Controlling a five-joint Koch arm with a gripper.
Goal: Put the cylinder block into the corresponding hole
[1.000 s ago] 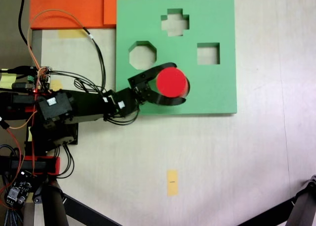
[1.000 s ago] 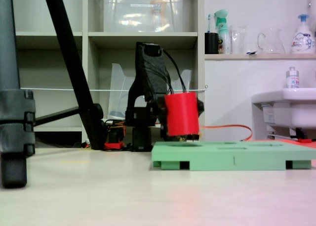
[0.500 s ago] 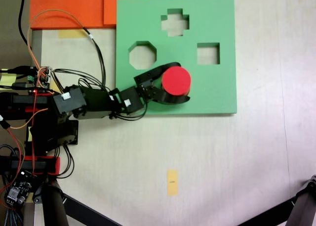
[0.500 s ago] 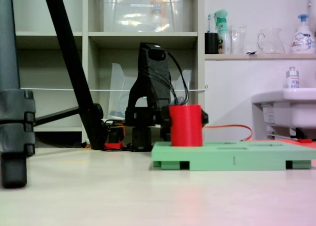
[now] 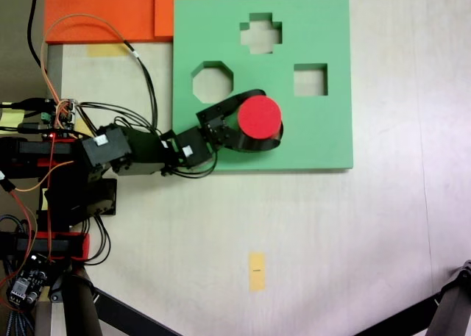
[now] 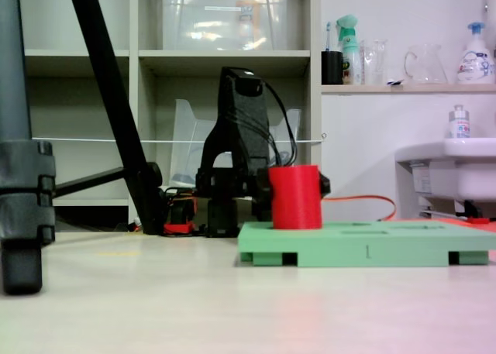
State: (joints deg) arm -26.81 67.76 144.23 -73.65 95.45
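- You have the red cylinder block point(image 5: 259, 118) point(image 6: 295, 197) standing upright on the green foam board point(image 5: 324, 130) point(image 6: 364, 249), in the lower middle part of it, nearer the board's bottom edge than its top in the fixed view from above.
- Your gripper point(image 5: 274, 123) wraps the block from the left, one dark curved jaw above it and one below, both against its side, so it is clamped on the block.
- In the low side view the block's base sits at the board's top surface, with most of its height above the board.
- The circular hole is hidden under the block; you cannot tell how far in it sits.
- The octagonal cutout point(image 5: 212, 81) lies just up-left of the block, the square cutout point(image 5: 310, 79) up-right, and the cross-shaped cutout point(image 5: 260, 33) near the board's top edge.
- An orange foam sheet point(image 5: 103, 12) touches the board's top-left corner.
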